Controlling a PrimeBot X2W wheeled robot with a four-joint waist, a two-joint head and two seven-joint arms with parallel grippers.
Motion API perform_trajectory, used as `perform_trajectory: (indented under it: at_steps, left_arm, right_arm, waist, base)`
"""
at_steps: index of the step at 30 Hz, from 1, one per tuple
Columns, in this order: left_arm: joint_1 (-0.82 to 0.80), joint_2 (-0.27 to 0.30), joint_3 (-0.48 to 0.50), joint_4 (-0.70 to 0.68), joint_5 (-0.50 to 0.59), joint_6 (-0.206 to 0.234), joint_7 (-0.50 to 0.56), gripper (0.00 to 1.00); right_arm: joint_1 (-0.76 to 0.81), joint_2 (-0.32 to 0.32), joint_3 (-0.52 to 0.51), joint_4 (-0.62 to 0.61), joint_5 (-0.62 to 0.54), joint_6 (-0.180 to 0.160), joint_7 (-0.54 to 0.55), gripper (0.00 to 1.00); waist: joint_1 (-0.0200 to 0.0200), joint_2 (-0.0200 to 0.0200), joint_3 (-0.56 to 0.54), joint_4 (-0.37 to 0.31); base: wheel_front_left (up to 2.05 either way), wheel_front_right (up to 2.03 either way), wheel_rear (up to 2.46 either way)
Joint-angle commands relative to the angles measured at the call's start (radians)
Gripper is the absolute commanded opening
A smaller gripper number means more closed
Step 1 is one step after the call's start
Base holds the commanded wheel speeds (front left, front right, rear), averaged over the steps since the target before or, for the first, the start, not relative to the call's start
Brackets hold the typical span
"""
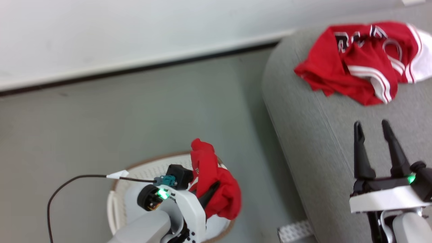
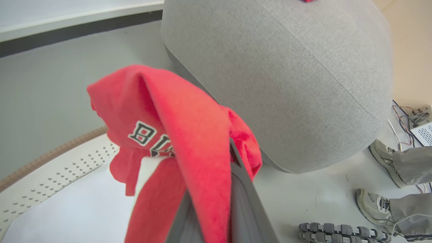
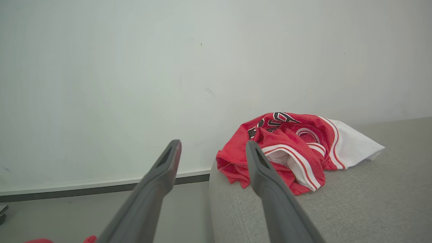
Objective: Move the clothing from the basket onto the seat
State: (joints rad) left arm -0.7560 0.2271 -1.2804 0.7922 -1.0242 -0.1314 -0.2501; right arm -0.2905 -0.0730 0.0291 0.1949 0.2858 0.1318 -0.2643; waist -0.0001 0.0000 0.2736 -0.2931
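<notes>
**Left arm.** I read the left gripper [image 1: 209, 192] as clamped on a red garment [image 1: 216, 175]. In the left wrist view the fabric is pinched between the two fingers [image 2: 244, 202] and drapes over them. Its black-and-white lettering faces the camera. The garment hangs above the basket [image 1: 148, 168], and its upper fold stands clear of the brown rim. Its lower folds hang over the basket's right side. I cannot tell whether the lowest fold touches the basket.

**Right arm.** The right gripper [image 1: 371, 125] has its jaws spread wide with nothing between them. It hovers over the seat [image 1: 303, 135]. Its fingers point toward a second red garment [image 1: 361, 64] and remain apart from it.

**Task items.** The second red garment lies crumpled on the seat, near the seat's rounded end. Its white trim, stripes and lettering face up. The basket stands on the grey floor [image 1: 135, 111] to the left of the seat, apart from it.

**Surroundings.** A dark cable [image 1: 67, 182] loops from the left wrist out over the floor. In the left wrist view, a person's shoes [image 2: 374, 206] stand on the floor near the seat's base.
</notes>
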Motion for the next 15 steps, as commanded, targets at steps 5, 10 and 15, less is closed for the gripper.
perform_trajectory:
  at_steps: [5, 10, 15]
  left_arm:
    - [0.001, 0.001, 0.035, -0.049, 0.035, 0.002, -0.015, 0.0]
    - [0.003, 0.019, 0.112, -0.112, 0.1, 0.012, -0.014, 0.0]
    - [0.019, 0.039, 0.218, -0.213, 0.179, 0.043, -0.014, 0.0]
  right_arm:
    - [0.073, -0.027, 0.049, 0.013, 0.042, -0.002, 0.0, 1.0]
    - [0.104, -0.037, 0.09, 0.022, 0.055, -0.002, 0.0, 1.0]
    - [0.125, -0.038, 0.129, 0.029, 0.07, -0.002, 0.0, 1.0]
  waist:
    - [0.0001, 0.0, -0.176, 0.126]
    - [0.0001, 0.0, -0.223, 0.161]
    - [0.0001, 0.0, -0.263, 0.199]
  base:
    - [0.0, 0.0, 0.0]
    - [0.0, 0.0, 0.0]
    - [0.0, 0.0, 0.0]
